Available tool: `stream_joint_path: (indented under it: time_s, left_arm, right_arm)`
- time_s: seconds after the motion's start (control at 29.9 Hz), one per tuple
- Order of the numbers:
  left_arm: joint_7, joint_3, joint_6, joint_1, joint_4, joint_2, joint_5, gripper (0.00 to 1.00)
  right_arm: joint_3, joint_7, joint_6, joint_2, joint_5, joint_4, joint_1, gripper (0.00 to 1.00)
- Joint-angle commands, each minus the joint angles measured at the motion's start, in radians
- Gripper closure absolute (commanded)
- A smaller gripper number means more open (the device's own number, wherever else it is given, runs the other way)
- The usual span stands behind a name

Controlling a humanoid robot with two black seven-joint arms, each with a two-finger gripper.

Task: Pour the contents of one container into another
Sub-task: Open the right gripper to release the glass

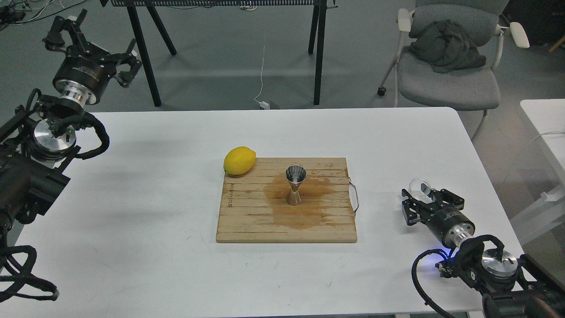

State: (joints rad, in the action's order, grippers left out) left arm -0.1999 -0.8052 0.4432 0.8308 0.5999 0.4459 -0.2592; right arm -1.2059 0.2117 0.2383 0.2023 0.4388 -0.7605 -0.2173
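The steel jigger (295,184) stands upright in the middle of a wooden cutting board (247,221), on a damp brown stain. The small clear cup (419,185) sits on the white table to the right of the board. My right gripper (430,197) lies low on the table just behind the cup on my side. Its fingers are spread wide, open, and the cup stands at their far ends, apart from them. My left gripper (100,40) is raised high beyond the table's far left corner, open and holding nothing.
A yellow lemon (239,160) rests at the board's far left corner. The board has a metal handle (354,196) on its right side. Beyond the white table (132,212) stand black trestle legs (143,53) and a grey chair (446,66).
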Motion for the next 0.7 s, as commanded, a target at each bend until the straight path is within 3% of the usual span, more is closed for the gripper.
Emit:
stream_joint_path:
  time_s: [0.0,0.17,0.3,0.53,0.6,0.67]
  left_arm:
    - [0.0,0.0,-0.005,0.005,0.001,-0.003,0.0,0.0]
    - [0.0,0.0,-0.005,0.005,0.001,-0.006,0.0,0.0]
    - [-0.001,0.0,-0.003,0.004,0.001,-0.006,0.0,0.0]
    - [0.0,0.0,0.0,0.005,0.001,-0.004,0.0,0.0]
    - [-0.001,0.0,0.0,0.005,0.001,-0.004,0.0,0.0]
    - [-0.001,0.0,0.0,0.004,0.001,-0.004,0.0,0.0]
  right_arm:
    - [-0.001,0.0,0.003,-0.001,0.0,-0.002,-0.002,0.03]
    - [-0.001,-0.005,0.001,0.0,0.0,-0.002,-0.002,0.04]
    - [-0.003,-0.006,0.001,0.0,0.0,-0.002,-0.002,0.1]
    - [-0.004,-0.009,0.01,-0.001,0.0,-0.006,-0.002,0.37]
    - [-0.001,-0.009,0.015,-0.001,0.0,-0.006,-0.002,0.57]
    - [0.0,-0.011,0.013,-0.001,0.0,-0.005,-0.002,0.59]
